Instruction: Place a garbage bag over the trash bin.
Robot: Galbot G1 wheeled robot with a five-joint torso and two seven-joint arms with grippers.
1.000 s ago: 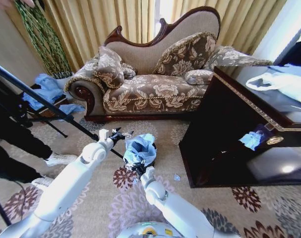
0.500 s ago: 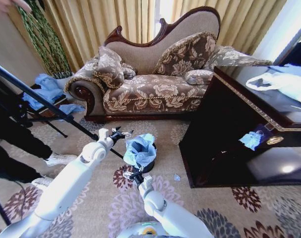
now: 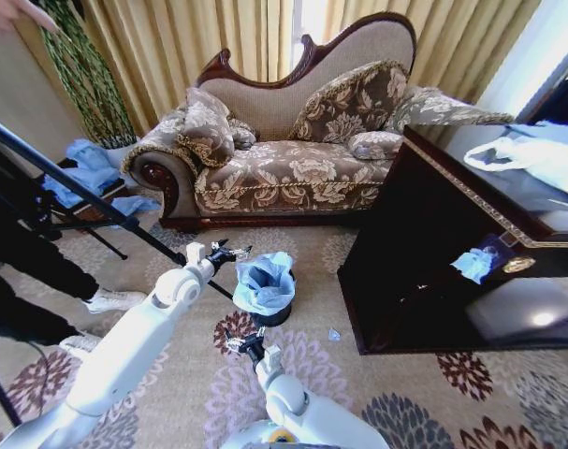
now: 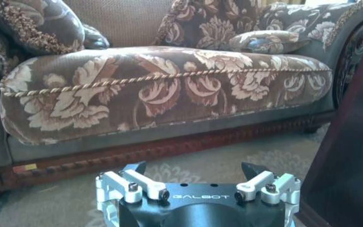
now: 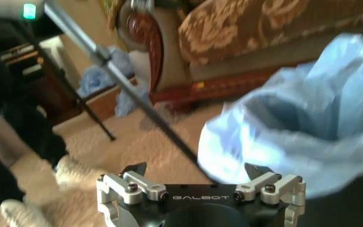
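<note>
The light-blue garbage bag (image 3: 264, 279) is draped over the small black trash bin (image 3: 273, 316) on the carpet in front of the sofa, its rim crumpled and standing up. In the right wrist view the garbage bag (image 5: 295, 118) hangs over the dark trash bin (image 5: 358, 198). My left gripper (image 3: 229, 253) hovers just left of the bag, open and holding nothing; in the left wrist view the left gripper (image 4: 194, 168) faces the sofa. My right gripper (image 3: 241, 341) is open a short way in front of the bin, apart from it; the right gripper (image 5: 195, 169) is empty.
A floral sofa (image 3: 284, 168) stands behind the bin. A dark wooden cabinet (image 3: 433, 243) is close on the right, with a white bag (image 3: 536, 154) on top. A tripod leg (image 3: 96, 201) slants across the left, near a person's shoe (image 3: 110, 300).
My right arm has drawn back toward me, away from the bin, and now sits lower in the head view. The left arm and the bag have stayed put.
</note>
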